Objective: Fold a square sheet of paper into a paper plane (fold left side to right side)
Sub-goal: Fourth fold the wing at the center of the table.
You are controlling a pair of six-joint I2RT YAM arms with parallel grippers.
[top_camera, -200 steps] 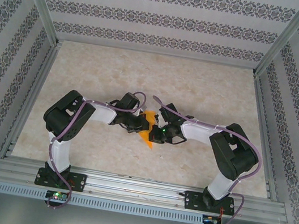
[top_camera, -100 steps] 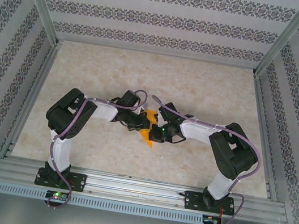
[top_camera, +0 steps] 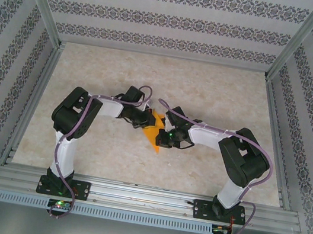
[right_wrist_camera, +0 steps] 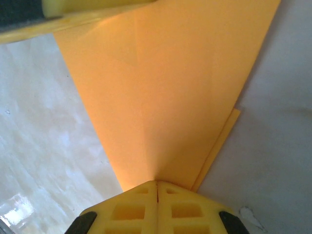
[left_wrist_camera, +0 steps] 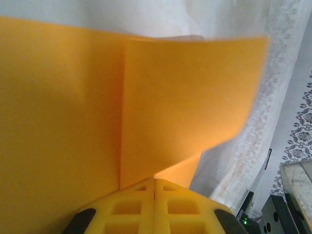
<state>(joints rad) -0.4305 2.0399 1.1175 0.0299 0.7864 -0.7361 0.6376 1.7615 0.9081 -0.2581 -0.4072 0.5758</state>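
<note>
The square sheet of paper [top_camera: 154, 136] is bright orange and folded into a pointed wedge at mid-table between both grippers. My left gripper [top_camera: 145, 121] is shut on it. In the left wrist view its yellow fingertips [left_wrist_camera: 146, 192] meet at the paper [left_wrist_camera: 58, 97], where a flap curls up to the right of a straight crease. My right gripper [top_camera: 163, 137] is shut on the narrow end. In the right wrist view the paper [right_wrist_camera: 165, 87] fans out from that gripper [right_wrist_camera: 157, 183], and a left finger [right_wrist_camera: 73, 14] crosses its far corner. The paper plane is in view.
The pale marbled table [top_camera: 208, 95] is fenced by aluminium rails [top_camera: 143, 196] and patterned curtain walls [top_camera: 172, 20]. Bare tabletop lies behind and to both sides of the arms. Dark parts of the right arm [left_wrist_camera: 273, 214] sit close to the left gripper.
My left gripper has drawn back towards the far side, and more orange paper now shows between the grippers. The right gripper has barely moved.
</note>
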